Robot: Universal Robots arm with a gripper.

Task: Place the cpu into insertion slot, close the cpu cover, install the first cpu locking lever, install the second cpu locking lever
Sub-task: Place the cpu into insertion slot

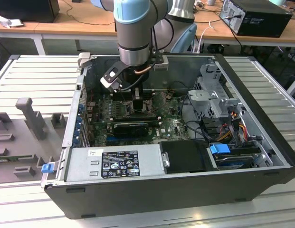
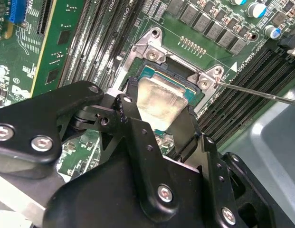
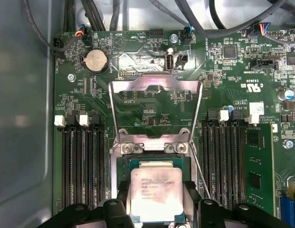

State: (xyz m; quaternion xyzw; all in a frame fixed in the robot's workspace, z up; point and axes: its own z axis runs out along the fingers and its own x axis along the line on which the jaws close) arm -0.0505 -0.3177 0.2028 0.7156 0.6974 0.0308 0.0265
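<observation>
**Q:** While the gripper (image 3: 157, 185) is hanging low over the circuit board (image 3: 152, 102), what is it carrying, and where is item one lying?

**A:** Item one, the cpu (image 3: 157, 194): a silver-grey square, lying flat. The two black fingers (image 3: 122, 192) are pressing on its opposite edges, so the gripper is gripping it at a narrow span. It is sitting directly over the insertion slot (image 3: 122, 167), with its edges running square to the socket frame. Whether it is fully seated, I cannot tell.

**Q:** And item two?

**A:** The cpu cover (image 3: 157, 86): it is standing open, hinging at the socket edge away from the gripper, and bare board is showing through its window. One thin locking lever (image 3: 199, 172) is lying angled along the socket's side, next to the memory slots (image 3: 225, 156). I am judging it unlatched.

**Q:** Arm pose?

**A:** In the exterior view the arm (image 1: 133, 28) is reaching straight down into the open computer case (image 1: 261, 109). It is working near the case wall farthest from the camera, with the wrist pointing vertically at the board.
</observation>
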